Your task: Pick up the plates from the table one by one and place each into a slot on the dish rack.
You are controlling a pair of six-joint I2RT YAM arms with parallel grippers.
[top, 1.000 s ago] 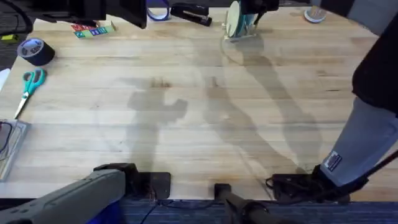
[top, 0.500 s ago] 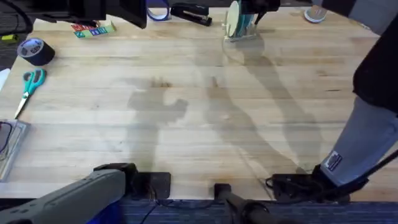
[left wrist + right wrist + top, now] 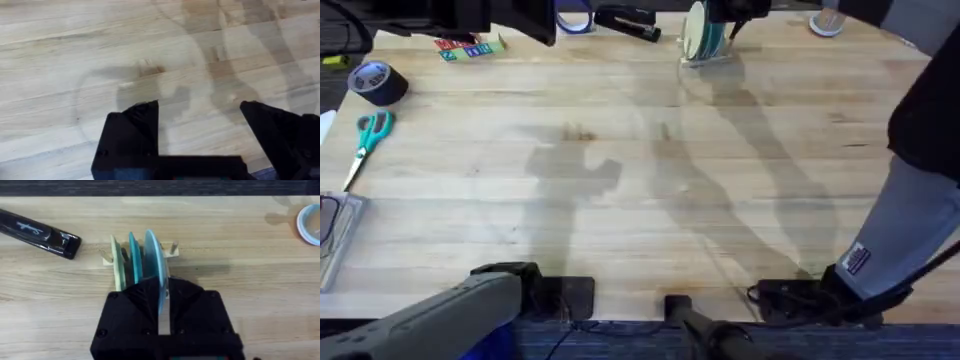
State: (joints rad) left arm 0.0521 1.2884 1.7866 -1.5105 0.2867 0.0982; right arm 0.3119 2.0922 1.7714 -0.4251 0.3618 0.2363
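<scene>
Standing on edge in the dish rack (image 3: pixel 141 256) at the desk's (image 3: pixel 640 180) far edge, the light blue plate (image 3: pixel 154 255) is being released by the right jaws; left jaws hang spread above bare wood.

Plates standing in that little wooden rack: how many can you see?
3, all upright in the small wooden peg rack: a pale cream-yellow round plate, a teal one beside it, and a light blue one being released by the right hand. More may be hidden behind.

Overhead looks down; both wrist views see the table (image 3: pixel 620 200) from well above.
</scene>
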